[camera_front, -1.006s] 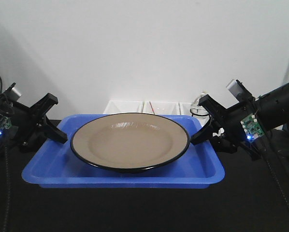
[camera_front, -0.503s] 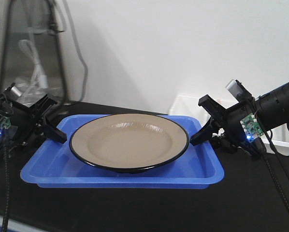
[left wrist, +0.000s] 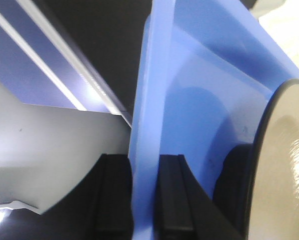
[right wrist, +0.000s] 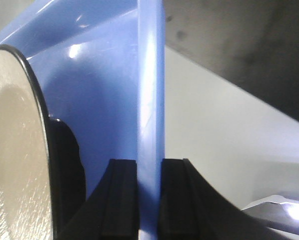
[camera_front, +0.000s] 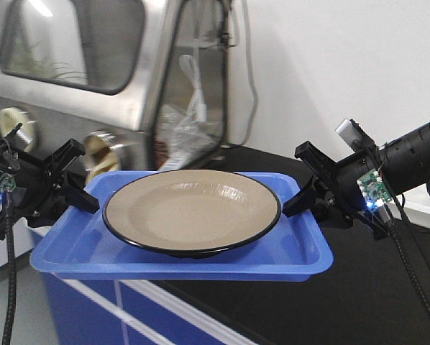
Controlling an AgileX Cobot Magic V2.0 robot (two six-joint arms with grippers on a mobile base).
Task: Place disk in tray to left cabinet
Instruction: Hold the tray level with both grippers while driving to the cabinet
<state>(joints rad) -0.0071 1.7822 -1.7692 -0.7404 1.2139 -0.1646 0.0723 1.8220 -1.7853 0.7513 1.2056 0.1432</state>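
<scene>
Two grippers carry the load. I read the left gripper as pinched on the left short edge of the tray. The right gripper is pinched on the right short edge.

In the left wrist view, the tray lip runs upright between two black fingers, which press against it from both sides. The right wrist view shows the same arrangement: the lip is clamped between two black fingers with no visible gap.

The disk lies flat in the tray, roughly centred. Its black rim comes close to both long edges and stays clear of both short edges. In each wrist view the disk rim appears just inside the gripped lip, apart from the fingers.

The tray sits level across the front view. Its left end overhangs the edge of a black counter, above blue front panels. The tray's underside does not touch the counter.

Behind the tray's left half stands a stainless glovebox with round ports. A white wall fills the background at right.
</scene>
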